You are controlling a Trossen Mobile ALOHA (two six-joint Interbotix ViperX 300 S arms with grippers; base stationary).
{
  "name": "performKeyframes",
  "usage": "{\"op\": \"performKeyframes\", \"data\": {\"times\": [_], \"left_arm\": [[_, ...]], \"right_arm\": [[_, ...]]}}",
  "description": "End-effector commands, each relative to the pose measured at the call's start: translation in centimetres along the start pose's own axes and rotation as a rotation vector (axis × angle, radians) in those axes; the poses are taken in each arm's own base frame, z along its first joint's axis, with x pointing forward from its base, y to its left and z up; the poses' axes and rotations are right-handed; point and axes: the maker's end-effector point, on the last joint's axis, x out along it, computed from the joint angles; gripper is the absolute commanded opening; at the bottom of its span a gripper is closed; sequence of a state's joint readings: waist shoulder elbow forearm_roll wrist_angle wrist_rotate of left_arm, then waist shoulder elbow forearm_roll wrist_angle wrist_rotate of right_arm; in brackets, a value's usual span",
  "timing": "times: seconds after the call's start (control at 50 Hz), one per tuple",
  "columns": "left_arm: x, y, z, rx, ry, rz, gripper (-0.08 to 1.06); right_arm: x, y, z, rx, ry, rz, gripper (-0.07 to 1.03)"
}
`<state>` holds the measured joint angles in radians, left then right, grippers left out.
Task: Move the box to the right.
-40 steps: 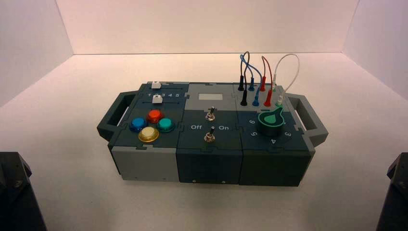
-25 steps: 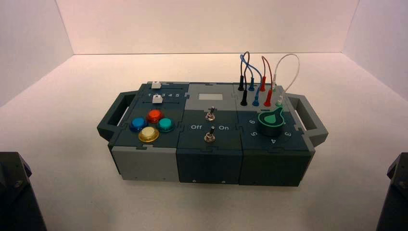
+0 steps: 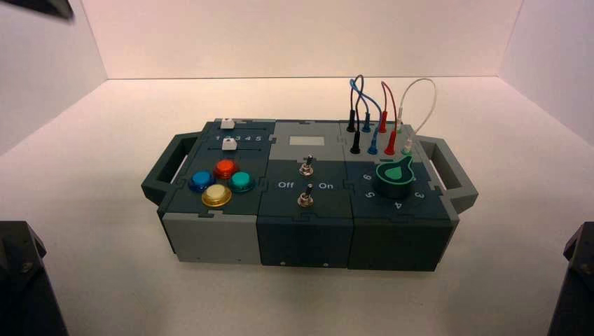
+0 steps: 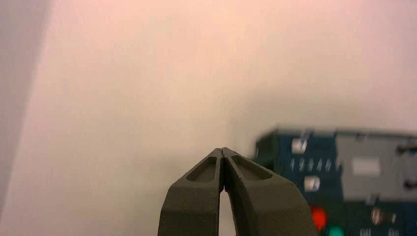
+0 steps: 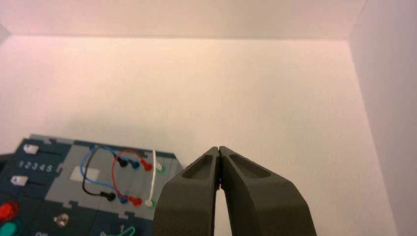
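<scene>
Left gripper (image 4: 222, 150): fingertips together, nothing between them, positioned above and left of the box (image 3: 305, 196). Right gripper (image 5: 219, 149): fingertips together, off the box's right side. Box: upright on the table (image 3: 105, 280), apart from both grippers. On the box: four coloured buttons (image 3: 221, 183) at left, two switches (image 3: 306, 183) at centre, green knob (image 3: 395, 177) at right, wires (image 3: 382, 115) behind the knob.

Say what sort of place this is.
Probably a robot test booth or lab setup: pale plain walls enclose a pale work surface, and a box of practice controls, with coloured buttons and looped wires, sits between two robot arms.
</scene>
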<state>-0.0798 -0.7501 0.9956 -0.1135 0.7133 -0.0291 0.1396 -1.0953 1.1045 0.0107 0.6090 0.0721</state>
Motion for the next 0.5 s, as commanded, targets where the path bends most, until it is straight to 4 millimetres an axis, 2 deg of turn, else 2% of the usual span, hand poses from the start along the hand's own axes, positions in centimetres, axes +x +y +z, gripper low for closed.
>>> {"op": "performKeyframes", "data": {"times": [0.02,0.3,0.5], "left_arm": [[1.5,-0.5,0.0,0.022,0.113,-0.004,-0.03],[7.0,-1.4,-2.6,0.056,0.424,0.006,-0.03],[10.3,-2.6,-4.1,0.110,0.580,0.006,-0.03]], "right_arm": [[0.3,0.0,1.0,0.004,0.008,-0.001,-0.02],[0.6,0.3,1.3,-0.011,0.022,0.008,-0.02],[1.6,0.8,-0.5,-0.013,0.156,0.023,-0.02]]}}
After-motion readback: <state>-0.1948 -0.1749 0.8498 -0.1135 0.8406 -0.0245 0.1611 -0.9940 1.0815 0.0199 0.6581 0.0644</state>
